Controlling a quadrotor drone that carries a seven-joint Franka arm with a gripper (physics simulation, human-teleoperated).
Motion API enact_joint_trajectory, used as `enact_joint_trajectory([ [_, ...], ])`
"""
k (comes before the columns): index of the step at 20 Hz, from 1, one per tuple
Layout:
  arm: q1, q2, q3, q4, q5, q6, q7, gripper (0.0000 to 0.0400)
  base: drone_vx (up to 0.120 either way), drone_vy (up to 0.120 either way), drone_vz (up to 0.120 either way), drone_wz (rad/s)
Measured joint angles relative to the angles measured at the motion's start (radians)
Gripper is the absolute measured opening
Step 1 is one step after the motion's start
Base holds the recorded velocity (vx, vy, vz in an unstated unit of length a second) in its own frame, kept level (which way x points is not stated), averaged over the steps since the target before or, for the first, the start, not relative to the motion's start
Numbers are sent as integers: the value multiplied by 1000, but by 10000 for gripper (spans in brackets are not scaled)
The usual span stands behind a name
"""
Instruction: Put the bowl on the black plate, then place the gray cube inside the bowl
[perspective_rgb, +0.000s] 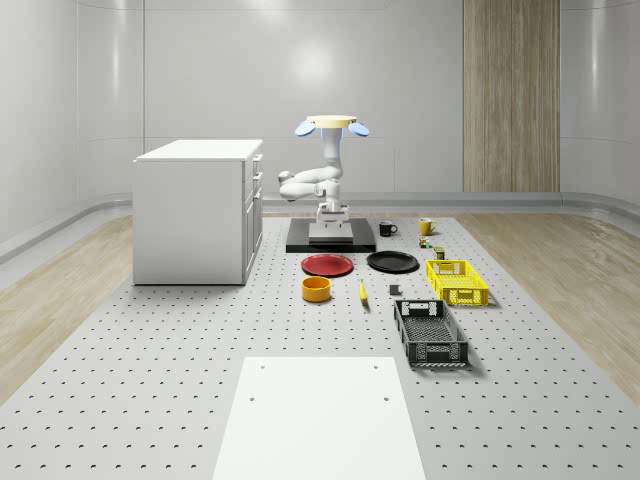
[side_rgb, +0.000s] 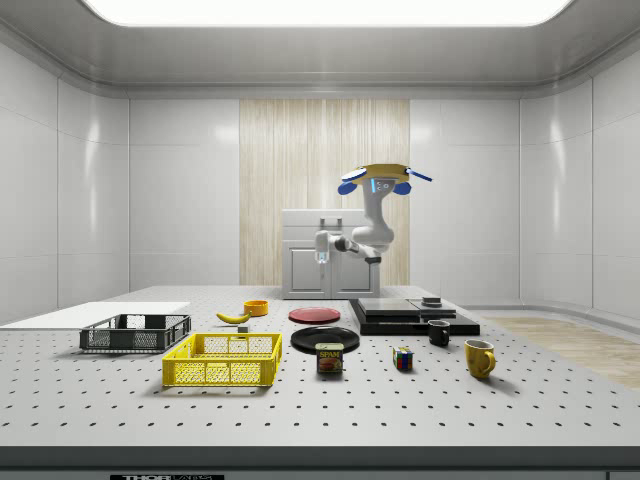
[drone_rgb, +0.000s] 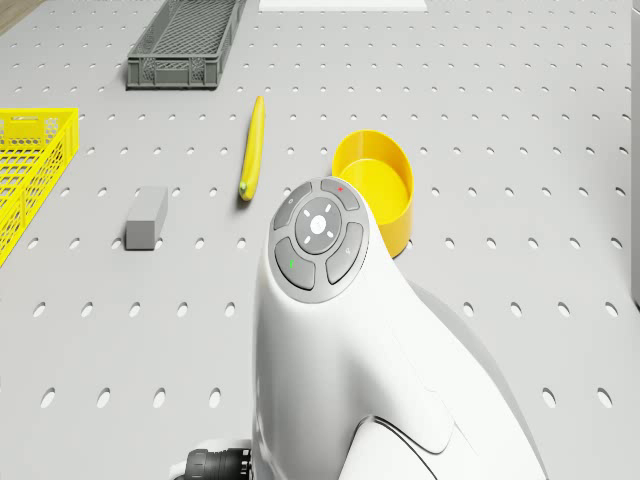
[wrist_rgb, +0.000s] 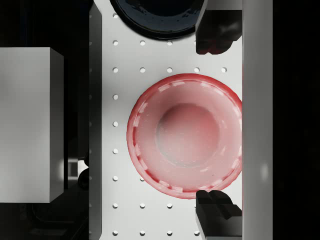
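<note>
The yellow bowl (perspective_rgb: 316, 289) sits upright on the perforated table (perspective_rgb: 150, 380), just nearer than the red plate (perspective_rgb: 327, 265). The black plate (perspective_rgb: 392, 262) lies bare to that plate's right in the whole-scene view, and the gray cube (perspective_rgb: 394, 290) rests right of the bowl, past the banana (perspective_rgb: 362, 291). The drone (perspective_rgb: 331, 125) hovers over the black platform (perspective_rgb: 331, 238) at the table's far end, its arm folded beneath it, and the gripper (wrist_rgb: 220, 120) is released, its fingers (wrist_rgb: 217, 210) spread wide with the red plate framed between them in the wrist view.
</note>
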Motion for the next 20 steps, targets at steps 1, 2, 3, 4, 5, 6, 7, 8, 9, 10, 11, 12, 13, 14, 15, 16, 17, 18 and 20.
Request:
enact_joint_trajectory([
  [1, -1, -4, 1, 0, 2, 3, 1, 400, 120, 0, 0, 0],
  [2, -2, -7, 2, 0, 3, 7, 2, 400, 120, 0, 0, 0],
  [3, -3, -11, 2, 1, 5, 10, 3, 400, 120, 0, -120, 0],
  [4, -4, -14, 3, 1, 7, 13, 3, 400, 120, 0, -120, 0],
  [5, -5, -18, 4, 1, 8, 16, 4, 400, 120, 0, -120, 0],
  [6, -6, -21, 5, 1, 10, 20, 5, 400, 120, 0, -120, 0],
  [7, -6, -25, 5, 1, 11, 23, 6, 400, 120, 0, -120, 0],
  [8, -7, -28, 6, 2, 13, 26, 7, 400, 120, 0, -120, 0],
  [9, -8, -31, 7, 2, 14, 29, 7, 400, 120, 0, -120, 0],
  [10, -9, -34, 8, 2, 16, 32, 8, 400, 120, 0, -120, 0],
  [11, -10, -38, 8, 2, 17, 35, 9, 400, 120, 0, -120, 0],
  [12, -11, -41, 9, 2, 19, 38, 10, 400, 120, 0, -40, 0],
  [13, -11, -44, 10, 2, 20, 41, 10, 400, 120, 0, 0, 0],
  [14, -12, -47, 10, 3, 22, 44, 11, 400, 120, 0, 0, 0],
  [15, -13, -50, 11, 3, 23, 47, 12, 400, 120, 0, -40, 0],
  [16, -14, -53, 11, 3, 24, 50, 12, 400, 120, 0, -120, 0],
  [17, -15, -57, 12, 3, 26, 53, 13, 400, 120, 0, -120, 0],
  [18, -15, -60, 13, 3, 27, 55, 14, 400, 120, 0, -120, 0],
  [20, -17, -65, 14, 4, 30, 61, 15, 400, 120, 0, -60, 0],
])
